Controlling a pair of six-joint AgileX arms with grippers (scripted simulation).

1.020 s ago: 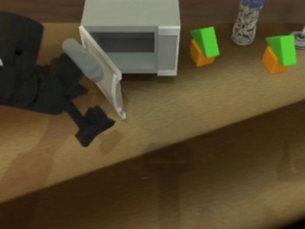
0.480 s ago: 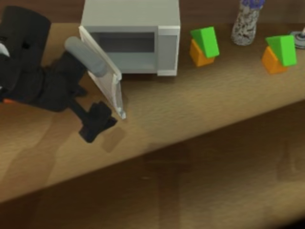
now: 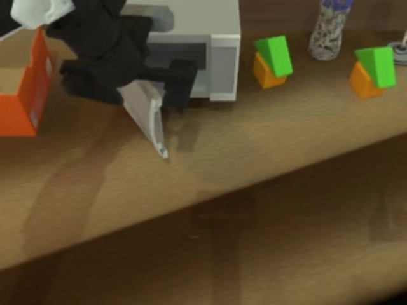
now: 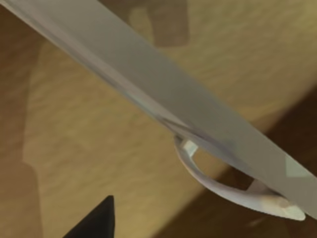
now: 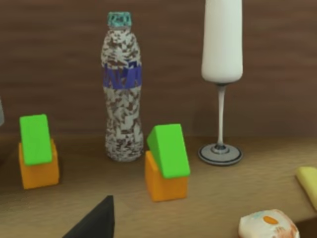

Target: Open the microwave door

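Microwave (image 3: 191, 25) at bench's far edge, left of centre. Microwave door (image 3: 147, 114) swung well out, cavity exposed: task near done. Our left gripper (image 3: 175, 86) before cavity; jaw state undeterminable. Right arm unseen.

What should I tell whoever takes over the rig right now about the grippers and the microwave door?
Left gripper: in front of the boxy silver-white microwave, inside the gap beside the swung-out door; whether its fingers are open or shut cannot be seen.
Right gripper: not in the top view, apparently parked.
The silver-framed microwave door with grey window stands well open, its free edge out toward the table front, its thin curved handle ungripped.
Done: door open and cavity exposed.
Left: probably just withdraw the left arm without knocking the door.
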